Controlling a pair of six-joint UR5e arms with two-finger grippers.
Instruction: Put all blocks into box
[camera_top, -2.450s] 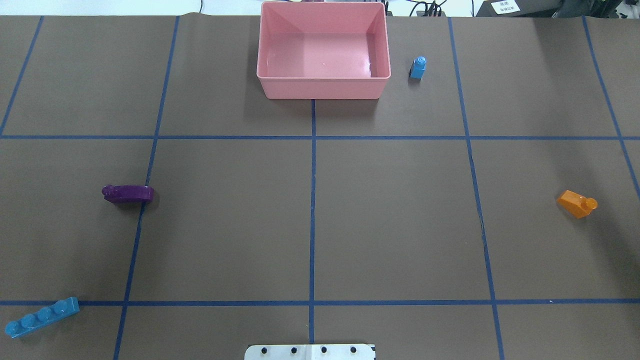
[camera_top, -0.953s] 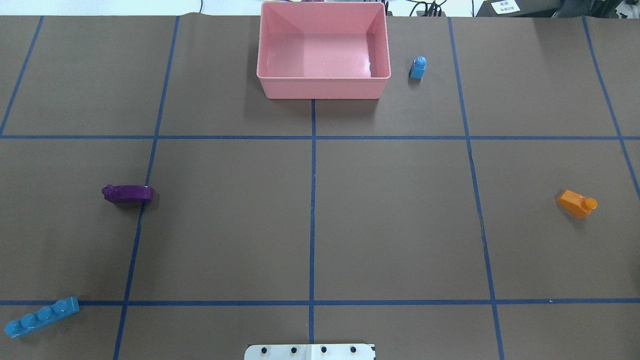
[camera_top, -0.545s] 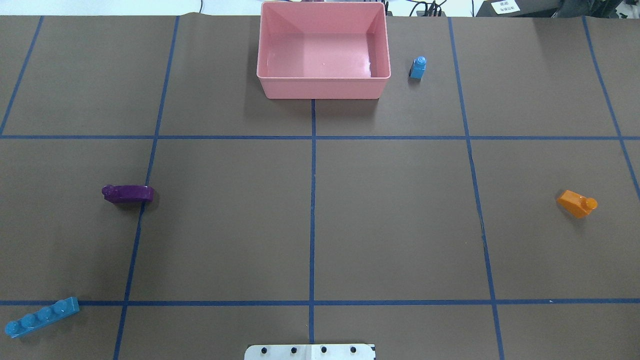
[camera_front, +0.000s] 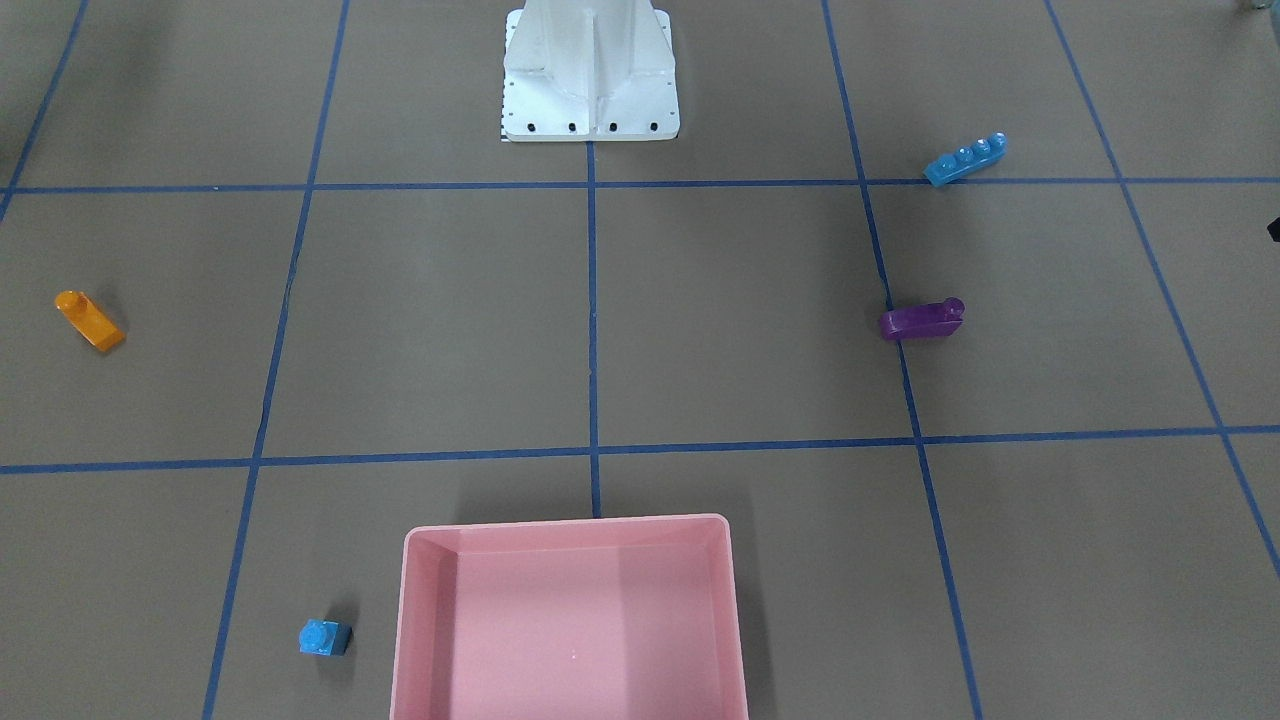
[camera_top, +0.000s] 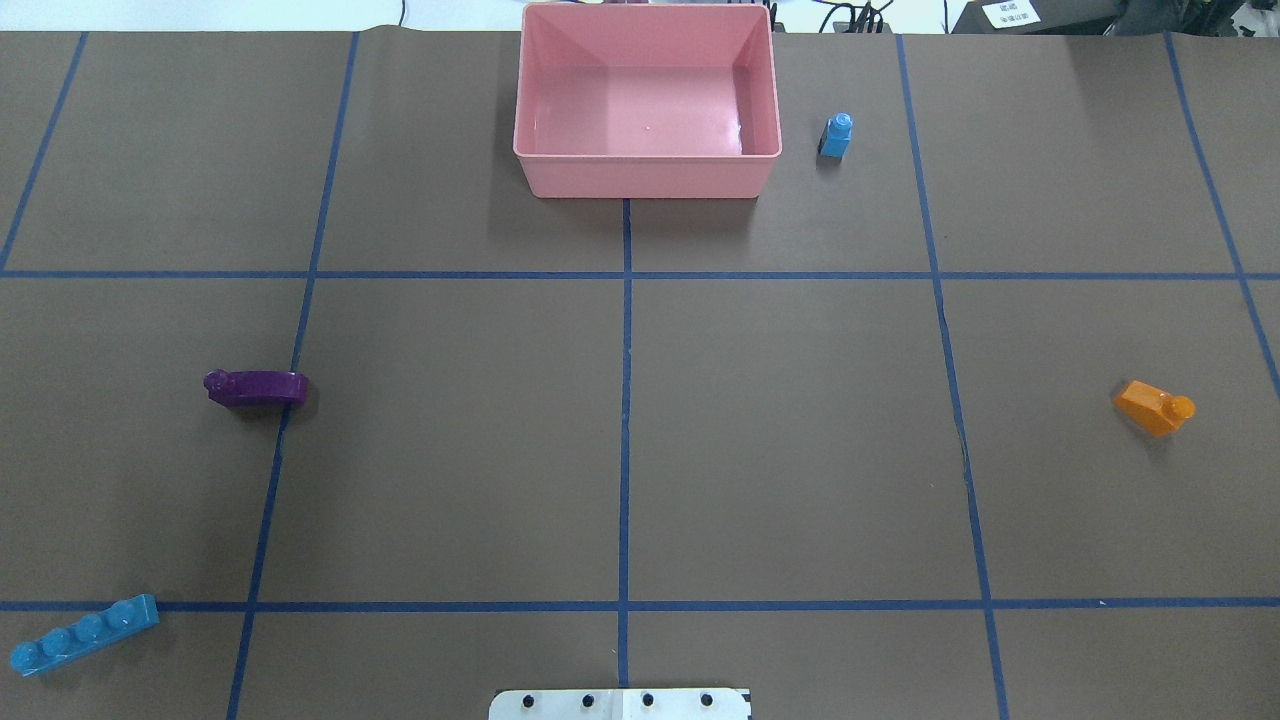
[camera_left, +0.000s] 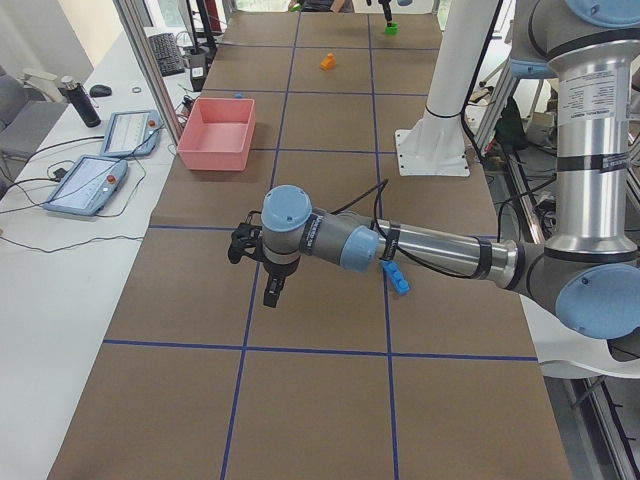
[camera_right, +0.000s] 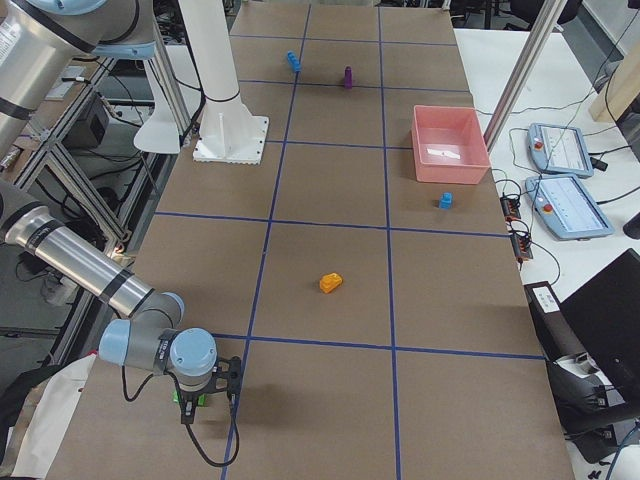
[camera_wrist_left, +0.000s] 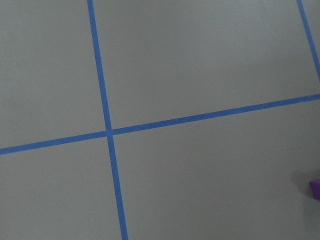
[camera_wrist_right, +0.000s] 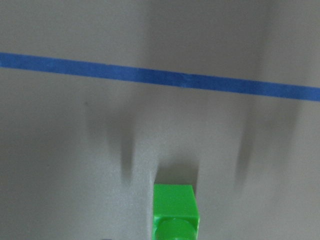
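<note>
Hovering at your table's right end, the right gripper (camera_right: 205, 405) sat just over the green two-stud brick (camera_wrist_right: 175, 210); fingers apart or together, I couldn't tell. Same for your left gripper (camera_left: 265, 280), up above the mat near the purple sloped brick (camera_top: 256, 387). The tiny blue brick (camera_top: 836, 136) stood just beside the pink box (camera_top: 645, 180), with the orange sloped brick (camera_top: 1152, 407) and long blue brick (camera_top: 84, 633) well apart.

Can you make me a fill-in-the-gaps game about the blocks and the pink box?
The number of blocks inside the pink box is ___. The tiny block beside the box is coloured ___. The long block has ___ studs on it. The brick seen by the right wrist camera is coloured ___.
Missing words: zero, blue, four, green.
</note>
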